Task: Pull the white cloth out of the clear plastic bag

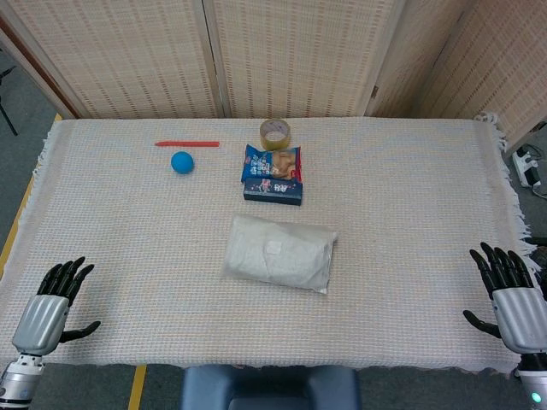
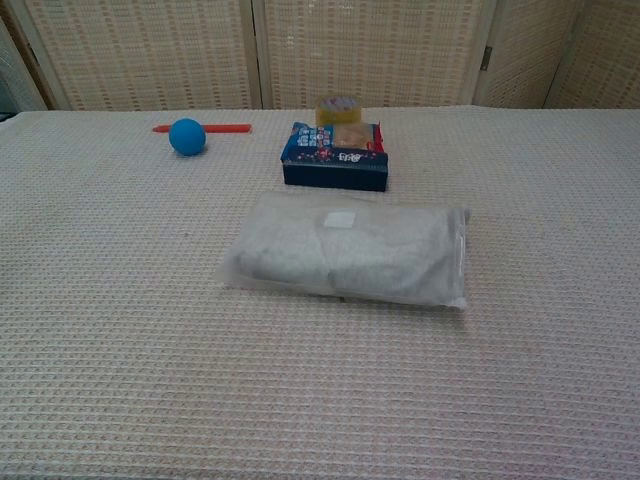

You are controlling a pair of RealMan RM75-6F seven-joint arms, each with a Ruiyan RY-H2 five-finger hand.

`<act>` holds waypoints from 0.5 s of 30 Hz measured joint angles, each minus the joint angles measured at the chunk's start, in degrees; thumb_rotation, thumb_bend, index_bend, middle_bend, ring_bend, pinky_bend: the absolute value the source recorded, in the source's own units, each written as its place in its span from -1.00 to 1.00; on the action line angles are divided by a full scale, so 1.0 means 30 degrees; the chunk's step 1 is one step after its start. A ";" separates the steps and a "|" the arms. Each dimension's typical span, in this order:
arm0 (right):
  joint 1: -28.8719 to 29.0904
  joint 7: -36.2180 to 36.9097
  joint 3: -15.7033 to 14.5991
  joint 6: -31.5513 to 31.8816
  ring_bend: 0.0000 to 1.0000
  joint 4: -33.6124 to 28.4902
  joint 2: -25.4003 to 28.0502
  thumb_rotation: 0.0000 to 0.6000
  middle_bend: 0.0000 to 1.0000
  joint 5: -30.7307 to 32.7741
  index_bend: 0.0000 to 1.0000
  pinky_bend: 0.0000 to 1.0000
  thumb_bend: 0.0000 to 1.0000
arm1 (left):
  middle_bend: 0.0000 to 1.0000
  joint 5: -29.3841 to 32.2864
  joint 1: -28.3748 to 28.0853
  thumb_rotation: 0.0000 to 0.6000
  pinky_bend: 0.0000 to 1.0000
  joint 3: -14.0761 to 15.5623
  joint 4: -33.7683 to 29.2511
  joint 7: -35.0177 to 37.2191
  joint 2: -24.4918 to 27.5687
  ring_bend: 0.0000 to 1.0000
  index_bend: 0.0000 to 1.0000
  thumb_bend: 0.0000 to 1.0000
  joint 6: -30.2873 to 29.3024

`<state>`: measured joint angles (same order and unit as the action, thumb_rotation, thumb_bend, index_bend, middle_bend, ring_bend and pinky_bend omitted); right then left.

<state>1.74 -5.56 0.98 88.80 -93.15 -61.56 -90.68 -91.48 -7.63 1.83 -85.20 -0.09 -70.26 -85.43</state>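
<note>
A clear plastic bag (image 1: pixel 279 253) (image 2: pixel 352 250) lies flat in the middle of the table, with the folded white cloth (image 1: pixel 272 249) (image 2: pixel 340 243) fully inside it. My left hand (image 1: pixel 53 306) hovers at the near left table edge, fingers spread and holding nothing. At the near right edge my right hand (image 1: pixel 510 292) is likewise spread and empty. Both hands are far from the bag. The chest view shows neither hand.
Behind the bag lie a blue snack packet on a dark box (image 1: pixel 273 175) (image 2: pixel 335 157) and a tape roll (image 1: pixel 275 133) (image 2: pixel 338 108). A blue ball (image 1: pixel 182 161) (image 2: pixel 186 136) and a red pen (image 1: pixel 186 143) (image 2: pixel 203 128) sit at the back left. A woven cloth (image 1: pixel 410 213) covers the table.
</note>
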 measured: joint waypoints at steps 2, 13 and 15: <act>0.0009 -0.0020 0.0029 0.0004 -1.00 0.0015 -0.0036 1.00 -1.00 -0.0009 -1.00 -1.00 -0.88 | -0.85 -0.0054 -0.0017 0.88 -0.80 0.0010 0.0009 0.0026 -0.0018 -1.00 -0.76 -0.86 0.0041; 0.0090 -0.0309 0.0131 -0.0220 -1.00 0.0145 -0.0339 1.00 -1.00 0.0102 -1.00 -1.00 -0.88 | -0.42 -0.1515 -0.0716 1.00 -0.28 0.0479 -0.0425 0.2428 -0.0270 -0.68 -0.68 -0.86 0.0789; 0.0211 -0.0432 0.0158 -0.0500 -1.00 0.0195 -0.0501 1.00 -1.00 0.0192 -1.00 -1.00 -0.88 | -0.32 -0.1536 -0.1103 1.00 -0.13 0.0557 -0.0877 0.2383 -0.0144 -0.57 -0.67 -0.86 0.1584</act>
<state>2.37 -6.85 1.45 87.30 -92.57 -63.06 -90.11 -96.09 -10.94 3.50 -87.83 7.06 -70.69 -80.67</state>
